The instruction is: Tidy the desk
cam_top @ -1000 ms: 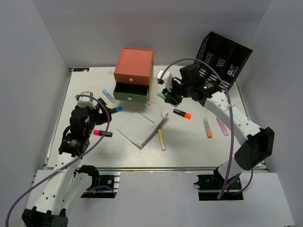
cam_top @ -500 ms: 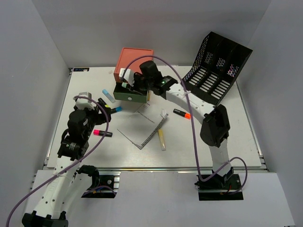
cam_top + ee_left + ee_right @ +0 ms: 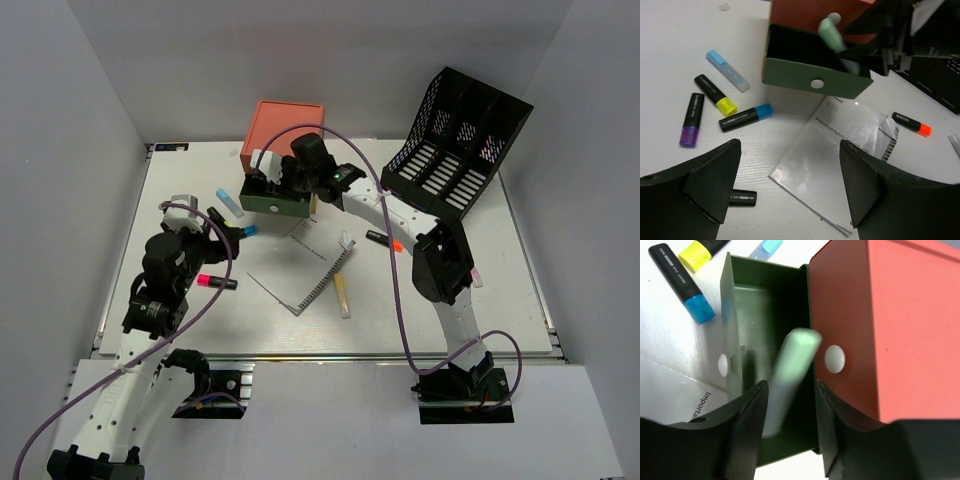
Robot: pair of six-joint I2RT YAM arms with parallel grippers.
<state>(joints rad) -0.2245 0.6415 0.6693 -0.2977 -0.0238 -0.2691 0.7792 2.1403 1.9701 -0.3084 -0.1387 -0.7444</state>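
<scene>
Since pale grey walls (image 3: pixel 80 100) box it in, desk (image 3: pixel 420 310) fills the floor: flat white top, metal rail (image 3: pixel 330 358) along near edge. L gripper (image 3: pixel 790 152) near left, spread wide, empty. R gripper (image 3: pixel 790 405) far centre, fingers parted wider than blurred mint highlighter (image 3: pixel 795 360) over open green drawer (image 3: pixel 740 305).

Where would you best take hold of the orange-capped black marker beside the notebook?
Take the orange-capped marker at mid-barrel, coming straight down from above and closing across its narrow width. It lies flat on the desk, with bare surface along both long sides.
</scene>
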